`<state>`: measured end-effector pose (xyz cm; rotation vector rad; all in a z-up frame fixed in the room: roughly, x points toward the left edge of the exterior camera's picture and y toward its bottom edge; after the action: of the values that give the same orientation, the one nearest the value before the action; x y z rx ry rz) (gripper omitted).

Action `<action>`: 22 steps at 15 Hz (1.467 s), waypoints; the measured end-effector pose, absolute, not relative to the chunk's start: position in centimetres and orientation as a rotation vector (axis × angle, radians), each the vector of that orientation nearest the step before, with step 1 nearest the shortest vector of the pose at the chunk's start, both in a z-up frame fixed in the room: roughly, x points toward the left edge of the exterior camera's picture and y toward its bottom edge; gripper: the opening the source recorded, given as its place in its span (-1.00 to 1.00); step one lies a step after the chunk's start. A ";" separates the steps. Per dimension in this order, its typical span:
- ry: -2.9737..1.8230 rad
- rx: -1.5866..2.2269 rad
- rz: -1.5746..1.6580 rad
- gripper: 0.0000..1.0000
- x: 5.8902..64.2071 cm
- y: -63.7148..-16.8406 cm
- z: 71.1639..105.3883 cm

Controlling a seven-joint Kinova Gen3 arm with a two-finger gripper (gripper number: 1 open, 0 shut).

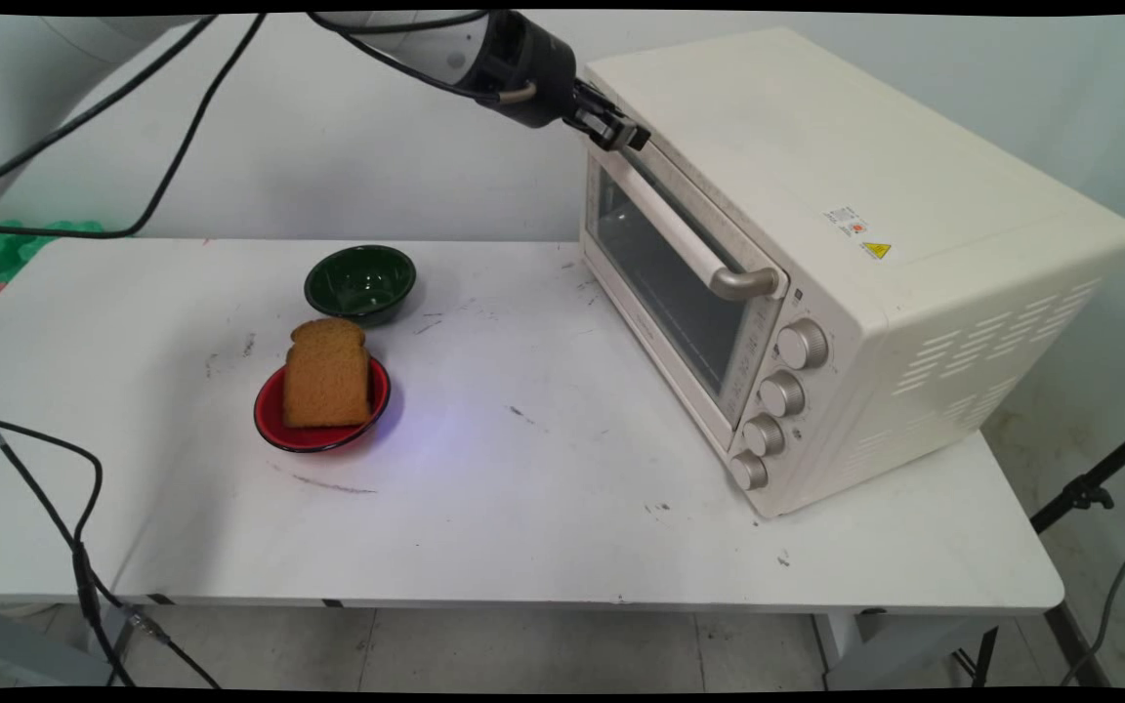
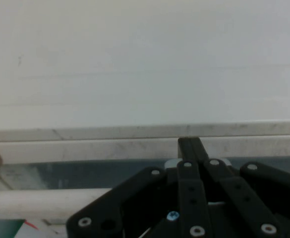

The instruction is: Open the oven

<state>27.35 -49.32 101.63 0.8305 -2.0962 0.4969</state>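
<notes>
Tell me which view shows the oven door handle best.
Main view: the whole oven door handle runs across the glass door, with the pincer at its upper end. Hand view shows only a pale stretch of it, low left.

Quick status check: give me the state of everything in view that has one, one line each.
Oven door: closed, its handle bar flush across the top.
Claw: fingers together, tips at the door's top edge, above the handle bar.
Bread slice: standing upright in the red bowl.
Red bowl: upright, holding the bread.
Green bowl: upright, empty.
Oven knobs: four; settings unreadable.
</notes>
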 end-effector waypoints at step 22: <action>-2.176 0.766 0.512 -1.00 28.4 -49.7 99.1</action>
<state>28.37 -49.72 99.14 0.7662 -2.1756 0.5117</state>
